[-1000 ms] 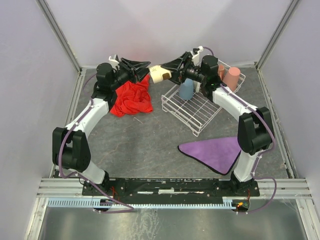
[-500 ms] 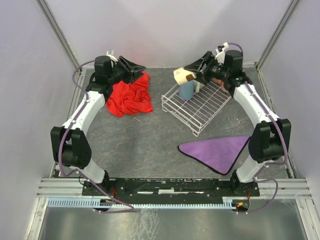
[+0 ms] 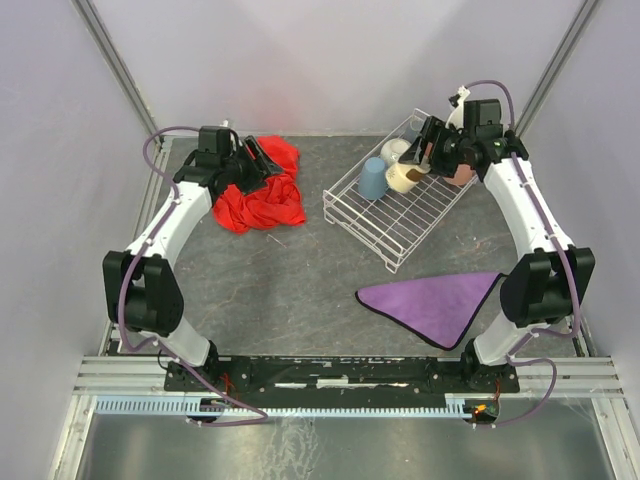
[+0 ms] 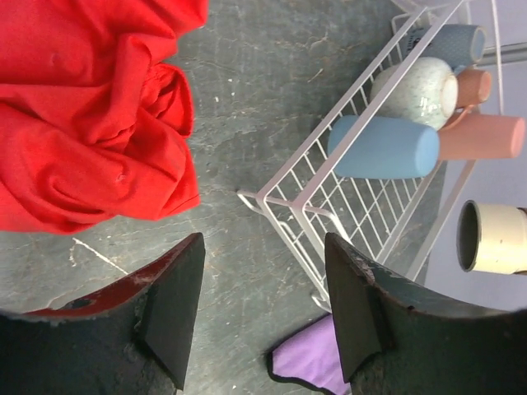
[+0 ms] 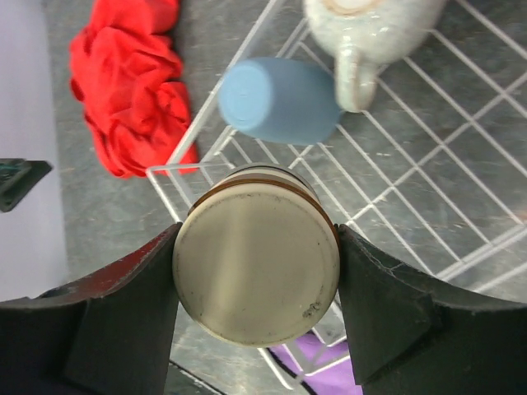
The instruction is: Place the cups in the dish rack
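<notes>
i am holding the cream cup [image 5: 257, 267] by its sides in my right gripper [image 3: 423, 164], over the dish rack [image 3: 385, 238], so it can go in beside the blue cup [image 3: 372, 178] (i think). my left gripper [image 4: 263, 304] is hanging wide, empty.

Left arm [image 3: 165, 225], right arm [image 3: 530, 215]: white links, black joint housings. Purple cable [image 3: 148, 160] runs along each. Left claw [image 4: 263, 280], right claw [image 5: 255, 288]: matte black wedge fingers. Bases share black plate [image 3: 340, 372] with screws.

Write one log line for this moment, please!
right pincer: shut on cream cup, over dish rack | left pincer: open, empty, by red cloth | blue cup: in rack
</notes>
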Robot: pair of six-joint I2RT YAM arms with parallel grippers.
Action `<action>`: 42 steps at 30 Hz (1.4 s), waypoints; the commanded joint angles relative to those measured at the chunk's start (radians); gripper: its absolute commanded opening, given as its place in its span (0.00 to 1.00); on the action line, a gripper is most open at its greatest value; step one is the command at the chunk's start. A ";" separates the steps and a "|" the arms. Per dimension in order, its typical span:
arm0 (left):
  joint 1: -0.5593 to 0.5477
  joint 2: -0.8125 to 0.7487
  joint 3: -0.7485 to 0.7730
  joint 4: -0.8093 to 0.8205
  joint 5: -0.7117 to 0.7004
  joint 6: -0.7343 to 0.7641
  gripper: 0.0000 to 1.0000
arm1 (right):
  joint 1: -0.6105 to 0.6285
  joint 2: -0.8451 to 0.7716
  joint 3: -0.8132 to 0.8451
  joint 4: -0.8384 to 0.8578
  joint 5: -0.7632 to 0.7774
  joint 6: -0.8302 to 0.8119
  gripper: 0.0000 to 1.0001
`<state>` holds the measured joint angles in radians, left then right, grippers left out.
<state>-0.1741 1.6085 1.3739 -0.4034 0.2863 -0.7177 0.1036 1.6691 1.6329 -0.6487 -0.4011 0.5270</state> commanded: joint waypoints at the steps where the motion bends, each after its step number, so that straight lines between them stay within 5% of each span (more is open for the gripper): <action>1: 0.001 0.011 0.016 -0.002 -0.025 0.071 0.67 | -0.031 -0.013 0.054 -0.060 0.111 -0.125 0.03; 21: 0.003 0.043 0.050 -0.013 -0.019 0.091 0.69 | -0.077 0.206 0.131 -0.021 0.417 -0.287 0.01; 42: 0.010 0.061 0.054 -0.008 -0.018 0.095 0.69 | -0.016 0.244 -0.011 0.148 0.515 -0.316 0.01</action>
<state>-0.1677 1.6787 1.3949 -0.4255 0.2775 -0.6632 0.0700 1.9186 1.6455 -0.5758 0.0643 0.2401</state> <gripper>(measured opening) 0.684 0.743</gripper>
